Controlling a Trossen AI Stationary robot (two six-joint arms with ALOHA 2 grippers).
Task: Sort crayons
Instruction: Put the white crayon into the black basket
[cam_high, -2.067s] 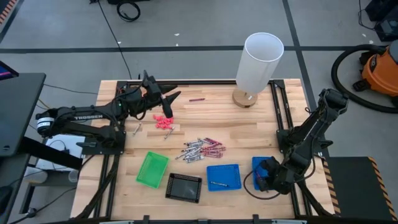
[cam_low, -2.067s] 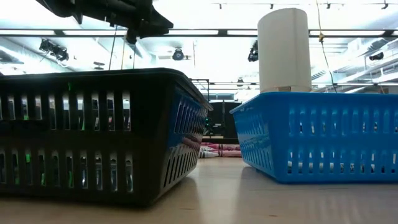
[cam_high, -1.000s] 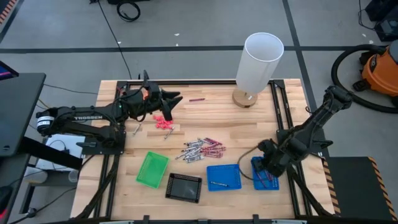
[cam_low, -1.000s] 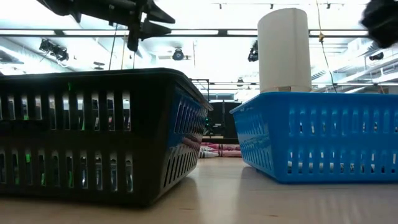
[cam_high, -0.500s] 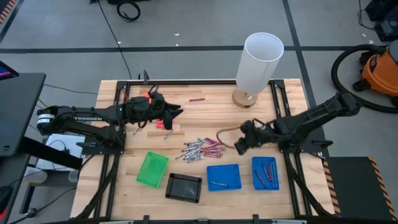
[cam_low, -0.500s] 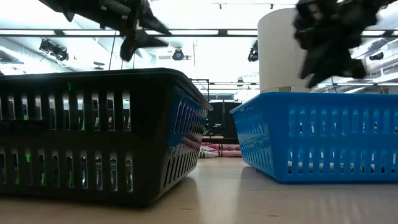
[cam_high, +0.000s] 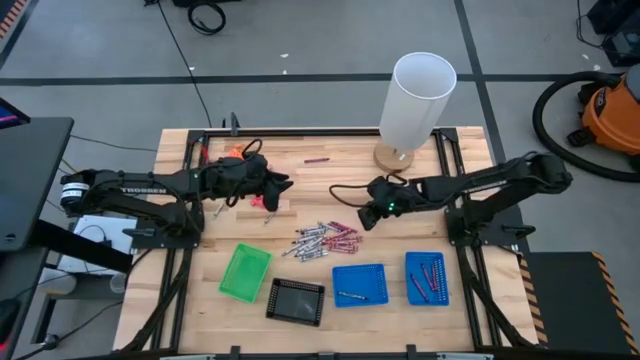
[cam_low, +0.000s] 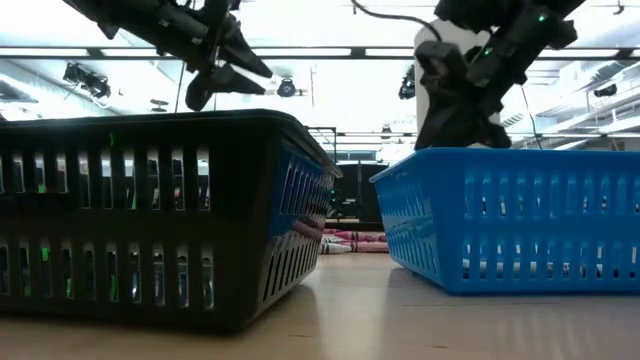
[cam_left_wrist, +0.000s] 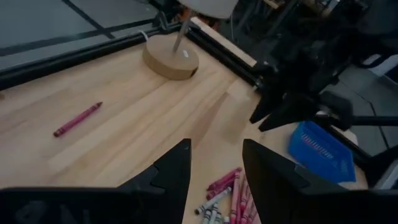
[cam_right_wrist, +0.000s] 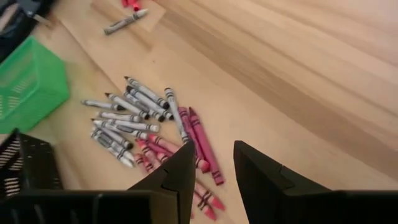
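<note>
The short, thin maroon and grey-white wax crayons (cam_high: 326, 240), heaped mid-table, are judged light, stiff, brittle and roll-prone, best pinched mid-shaft; at their 1 o'clock the empty right gripper (cam_high: 366, 220) is spread, as is the left gripper (cam_high: 279, 187).

Right claw (cam_high: 366, 219) hovers just beside the heap of short maroon and grey-white wax crayons (cam_high: 324, 240) on the wooden tabletop (cam_high: 340, 185), open plastic trays (cam_high: 359, 284) beyond.
</note>
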